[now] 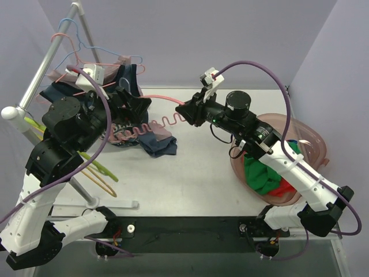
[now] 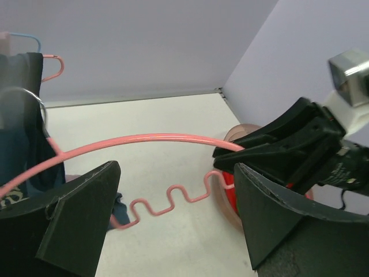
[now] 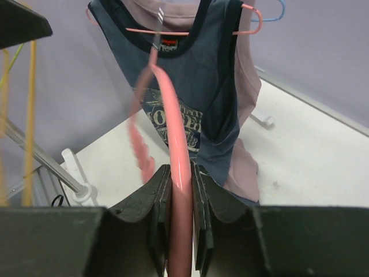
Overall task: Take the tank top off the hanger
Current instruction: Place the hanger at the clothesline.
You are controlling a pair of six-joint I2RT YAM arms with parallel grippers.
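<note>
Where right hand point(image 3: 180, 173) grips pink hanger point(image 3: 173, 121), tank top point(image 3: 193, 72) hem hidden.

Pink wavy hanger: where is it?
Top view, centre: the hanger stretches between the arms, right gripper's fingers clamping one end, open left gripper by the other.

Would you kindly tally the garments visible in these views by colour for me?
Navy tank top, hanging: 1
Mauve garment, hanging behind it: 1
Green garment, in the basin: 1
Red garment, in the basin: 1
Total: 4
</note>
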